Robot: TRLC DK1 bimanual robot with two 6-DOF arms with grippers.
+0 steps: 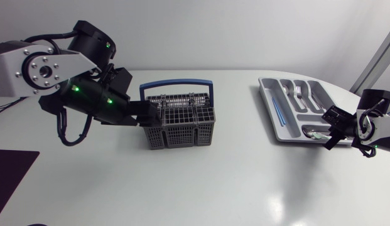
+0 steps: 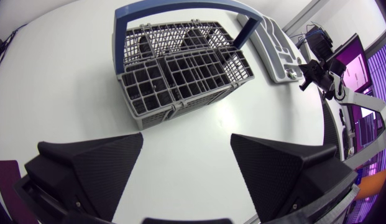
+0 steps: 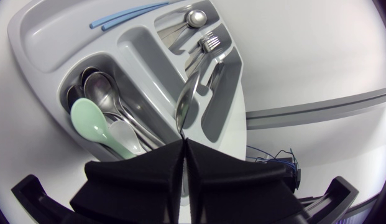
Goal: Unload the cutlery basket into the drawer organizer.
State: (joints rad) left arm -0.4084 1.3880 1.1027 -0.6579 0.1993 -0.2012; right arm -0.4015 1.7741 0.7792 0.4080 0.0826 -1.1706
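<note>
Pinching a silver utensil (image 3: pixel 187 102) by its narrow end, my right gripper (image 3: pixel 182 142) has its two fingers pressed together with almost no gap between them. The piece points away from my fingertips and hangs over the drawer organizer (image 3: pixel 56 50), crossing the divider between the empty middle compartment and the fork slot. I cannot tell whether it is a knife or some other piece.

Under and ahead of this gripper the organizer holds large spoons (image 3: pixel 101 93), a mint green spoon (image 3: pixel 90 118) and a white spoon (image 3: pixel 124 137) in the nearest compartment. Forks (image 3: pixel 208 42) and smaller spoons (image 3: pixel 188 18) lie farther on, and blue chopsticks (image 3: pixel 127 15) lie in the long slot at the far side.

My left gripper (image 2: pixel 186 140) is spread wide with nothing between its fingers. The cutlery basket (image 2: pixel 180 74) stands upright on the table (image 1: pixel 201 188) just ahead of it, its blue handle (image 1: pixel 176 82) arching over the top. From above, this gripper sits at the basket's left side, right by its wall. The basket and the organizer are well apart.
</note>
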